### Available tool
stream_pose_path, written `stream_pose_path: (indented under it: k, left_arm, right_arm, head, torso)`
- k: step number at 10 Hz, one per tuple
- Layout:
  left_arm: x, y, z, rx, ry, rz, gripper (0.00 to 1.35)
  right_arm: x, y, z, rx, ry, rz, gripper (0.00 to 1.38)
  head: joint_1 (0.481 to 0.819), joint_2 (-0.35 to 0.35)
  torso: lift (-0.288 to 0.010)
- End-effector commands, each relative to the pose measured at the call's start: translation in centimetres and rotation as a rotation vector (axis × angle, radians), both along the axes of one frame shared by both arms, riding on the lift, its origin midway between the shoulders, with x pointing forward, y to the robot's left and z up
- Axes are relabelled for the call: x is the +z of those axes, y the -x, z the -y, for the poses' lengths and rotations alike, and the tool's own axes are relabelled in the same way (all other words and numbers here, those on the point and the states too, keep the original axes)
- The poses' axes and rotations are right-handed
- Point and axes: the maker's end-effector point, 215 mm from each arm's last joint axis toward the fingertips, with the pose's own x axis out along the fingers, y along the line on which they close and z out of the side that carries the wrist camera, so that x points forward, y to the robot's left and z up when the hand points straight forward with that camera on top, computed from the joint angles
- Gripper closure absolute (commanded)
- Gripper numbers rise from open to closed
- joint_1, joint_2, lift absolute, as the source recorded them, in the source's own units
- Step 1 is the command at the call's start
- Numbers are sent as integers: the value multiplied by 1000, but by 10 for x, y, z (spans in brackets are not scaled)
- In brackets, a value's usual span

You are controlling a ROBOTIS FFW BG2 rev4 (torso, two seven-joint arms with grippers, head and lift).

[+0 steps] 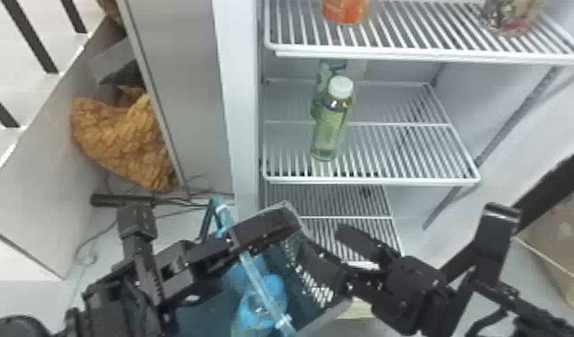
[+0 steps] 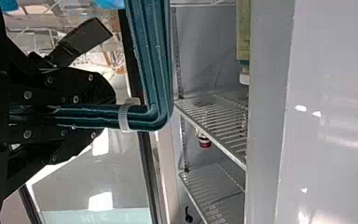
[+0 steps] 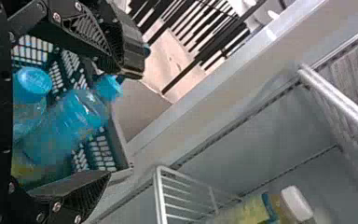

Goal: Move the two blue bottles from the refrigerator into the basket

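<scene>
Both blue bottles are in the basket (image 1: 319, 269), which hangs from my left end effector (image 1: 239, 237) in front of the refrigerator (image 1: 239, 112). My left end effector is clamped on the teal handle (image 2: 142, 119) by a pale clip (image 2: 124, 117).

My right end effector (image 1: 333, 251) is released, its two fingers spread wide at the basket's right side, and nothing is gripped between them. In my right wrist view the bottles are framed by those spread fingers, farther off, down inside the mesh walls. One blue bottle (image 3: 67, 123) slants, its blue cap just beside one of my fingers; I cannot tell whether they touch. The other blue bottle (image 3: 30, 100) is next to it and partly cut off by my own black frame. From my head both bottles are to the left of my right end effector, below the handle's long bar.

In the refrigerator, a green bottle with a white cap (image 1: 331, 123) stands upright on the middle shelf (image 1: 416, 157), and another bottle (image 1: 326, 71) is behind it. The upper shelf (image 1: 411, 36) holds an orange container (image 1: 345, 11) and a jar-like item (image 1: 510, 18). Off to the left is an orange-brown, crumpled bundle (image 1: 120, 134).
</scene>
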Motion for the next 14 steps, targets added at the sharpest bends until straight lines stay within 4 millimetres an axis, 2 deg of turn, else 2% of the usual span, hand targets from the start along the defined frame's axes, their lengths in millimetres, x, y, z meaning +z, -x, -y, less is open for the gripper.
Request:
stream_pose_path:
  k: [1, 4, 6, 9, 11, 14]
  left_arm:
    - [-1, 0, 1, -1, -1, -2, 1188]
    - [-2, 1, 0, 4, 1, -6, 1188]
    - [-4, 3, 0, 6, 2, -15, 1188]
    - [-7, 5, -1, 11, 7, -26, 1188]
    - [-10, 8, -4, 23, 11, -40, 1188]
    - [-13, 11, -2, 21, 14, -53, 1188]
  right_arm:
    - [9, -11, 16, -53, -6, 43, 165]
    - [27, -27, 72, -239, -52, 194, 170]
    - [34, -23, 110, -363, -46, 269, 171]
    - [35, -8, 154, -452, 76, 325, 171]
    - [36, 4, 167, -443, 201, 341, 171]
    - [43, 23, 187, -447, 361, 358, 171]
  head:
    - [695, -81]
    - [695, -135]
    - [695, -212]
    - [695, -300]
    - [695, -350]
    - [695, -350]
  torso:
    - [-216]
    - [-216]
    - [-216]
    - [-216]
    - [-216]
    - [-216]
